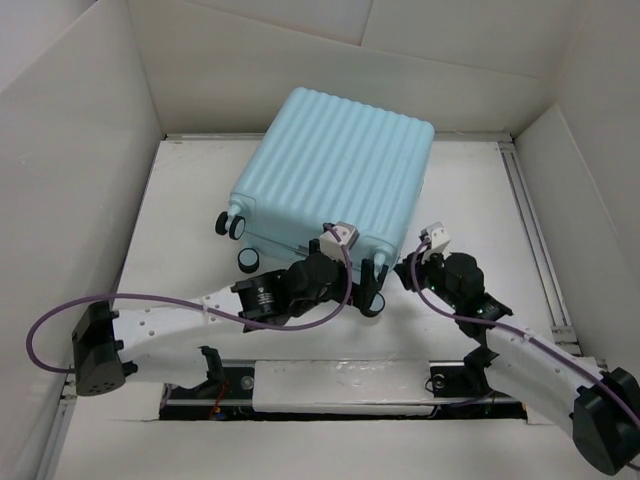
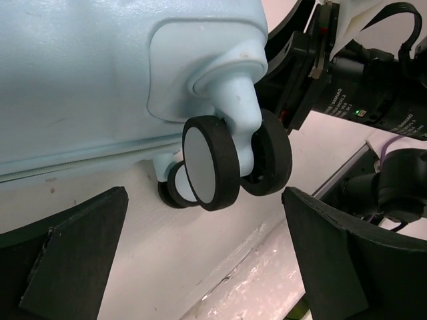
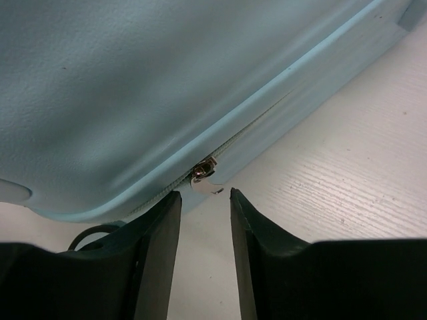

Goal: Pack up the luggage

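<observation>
A white bench sits boxed in by white walls. The luggage lies flat near the middle of it, ribbed shell up and lid down, its inside hidden. The left gripper has its jaws wide apart by a caster wheel. The right gripper has its jaws slightly apart just short of the zip pull, holding nothing.

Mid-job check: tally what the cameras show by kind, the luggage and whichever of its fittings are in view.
Luggage: 1
Caster wheels: 4
Zipper pull: 1
Total: 6
</observation>
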`<state>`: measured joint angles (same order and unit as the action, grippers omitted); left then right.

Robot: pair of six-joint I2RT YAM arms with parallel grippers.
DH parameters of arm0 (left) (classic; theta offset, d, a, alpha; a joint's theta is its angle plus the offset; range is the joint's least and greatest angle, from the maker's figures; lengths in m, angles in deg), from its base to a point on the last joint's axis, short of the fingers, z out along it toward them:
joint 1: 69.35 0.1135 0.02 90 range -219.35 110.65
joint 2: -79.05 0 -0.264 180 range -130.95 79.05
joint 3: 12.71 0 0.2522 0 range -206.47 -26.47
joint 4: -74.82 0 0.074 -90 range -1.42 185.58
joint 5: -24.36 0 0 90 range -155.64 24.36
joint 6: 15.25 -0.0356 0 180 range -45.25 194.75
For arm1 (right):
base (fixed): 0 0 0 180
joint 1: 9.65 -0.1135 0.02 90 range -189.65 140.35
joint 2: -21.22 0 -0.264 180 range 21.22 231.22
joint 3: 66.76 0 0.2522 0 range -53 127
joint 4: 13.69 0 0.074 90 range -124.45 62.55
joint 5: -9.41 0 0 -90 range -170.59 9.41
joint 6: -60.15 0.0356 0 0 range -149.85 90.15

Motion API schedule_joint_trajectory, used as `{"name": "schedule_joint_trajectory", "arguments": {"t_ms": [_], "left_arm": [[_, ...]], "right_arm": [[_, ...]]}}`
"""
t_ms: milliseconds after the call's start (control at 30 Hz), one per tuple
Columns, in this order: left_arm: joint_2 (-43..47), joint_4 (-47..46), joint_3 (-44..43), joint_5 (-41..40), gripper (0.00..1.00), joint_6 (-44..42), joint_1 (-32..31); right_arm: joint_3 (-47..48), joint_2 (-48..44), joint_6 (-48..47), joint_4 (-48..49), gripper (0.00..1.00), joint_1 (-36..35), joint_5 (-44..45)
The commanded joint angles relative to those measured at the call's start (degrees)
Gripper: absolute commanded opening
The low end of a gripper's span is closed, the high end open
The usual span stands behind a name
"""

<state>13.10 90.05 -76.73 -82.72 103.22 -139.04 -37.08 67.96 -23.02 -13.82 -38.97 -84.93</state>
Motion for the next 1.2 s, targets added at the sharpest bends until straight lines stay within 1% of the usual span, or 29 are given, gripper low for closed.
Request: {"name": "schedule_joint_trajectory", "arguments": {"t_ms": [0, 33, 133, 200, 233, 333, 400, 467, 500, 600, 633, 667, 700, 733, 767, 833, 867, 900, 1100, 1167], "left_arm": [[-2.8, -2.6, -2.7, 1.2, 1.00, -0.4, -0.2], [-3.6, -2.6, -2.7, 1.2, 1.00, -0.4, -0.2], [-5.8, -3.4, -4.0, 1.2, 1.00, -1.1, -0.2], [-7.1, -3.4, -4.6, 0.6, 1.00, -1.7, -0.2], [-7.7, -3.4, -5.4, 0.6, 0.98, -1.7, -0.2], [-9.0, -4.1, -6.0, 1.3, 0.96, -1.7, -0.2], [-9.0, -4.8, -6.0, 1.3, 0.91, -1.7, -0.2], [-9.5, -5.3, -6.5, 1.3, 0.87, -1.7, -0.2], [-9.5, -5.3, -6.5, 1.3, 0.83, -1.7, -0.2], [-10.1, -5.3, -7.3, 0.0, 0.77, -1.7, -0.2], [-10.1, -5.3, -7.3, -0.7, 0.73, -1.7, -0.2], [-10.1, -6.0, -7.3, -1.4, 0.61, -1.7, -0.2], [-10.1, -6.0, -7.3, -1.9, 0.45, -1.7, -0.2], [-10.1, -6.6, -7.3, -1.9, 0.45, -1.7, -0.2], [-9.5, -6.6, -7.3, -2.4, 0.28, -1.7, -0.2], [-8.8, -7.2, -7.3, -3.0, 0.12, -1.7, -0.2], [-8.8, -7.2, -6.8, -3.5, 0.06, -1.7, -0.2], [-8.8, -7.2, -6.8, -4.2, 0.00, -1.7, -0.2], [-7.1, -6.7, -6.2, -4.2, 0.00, -1.7, -0.2], [-7.1, -6.7, -5.6, -3.6, 0.00, -1.7, -0.2]], "right_arm": [[1.7, 0.5, -1.7, 4.9, 0.42, 0.3, -2.1], [1.7, 0.5, -1.7, 4.9, 0.45, 0.3, -2.1], [1.1, 0.5, -1.7, 5.4, 0.46, 0.3, -0.4], [1.1, 0.5, -1.7, 6.2, 0.46, 0.3, 0.1], [1.1, 1.0, -1.7, 6.8, 0.46, 0.3, 1.6], [0.5, 1.6, -1.2, 9.3, 0.42, 0.3, 2.9], [-0.1, 2.3, -1.2, 11.3, 0.38, 0.3, 3.9], [-0.1, 2.9, -1.2, 12.1, 0.37, 0.3, 5.7], [-0.1, 3.5, -1.2, 13.0, 0.37, 0.3, 5.7], [-0.6, 4.1, -1.2, 14.6, 0.35, 0.3, 6.4], [-0.6, 4.8, -0.6, 15.4, 0.35, 0.3, 6.4], [-0.6, 5.3, -0.6, 15.4, 0.35, 0.3, 7.1], [-0.6, 6.2, -0.6, 16.2, 0.35, 0.3, 7.1], [-0.6, 6.2, -0.6, 16.8, 0.35, 0.3, 7.6], [-0.6, 6.8, -0.6, 17.6, 0.35, 0.3, 7.6], [-0.6, 6.8, -0.6, 18.7, 0.41, -0.2, 7.6], [-0.6, 7.3, -0.6, 19.5, 0.45, -0.2, 8.1], [-1.2, 7.3, -0.6, 20.0, 0.46, -0.2, 8.1], [-1.2, 9.0, -1.2, 21.6, 0.47, -0.7, 4.3], [0.0, 9.5, -1.7, 21.6, 0.44, -0.7, 1.8]]}}
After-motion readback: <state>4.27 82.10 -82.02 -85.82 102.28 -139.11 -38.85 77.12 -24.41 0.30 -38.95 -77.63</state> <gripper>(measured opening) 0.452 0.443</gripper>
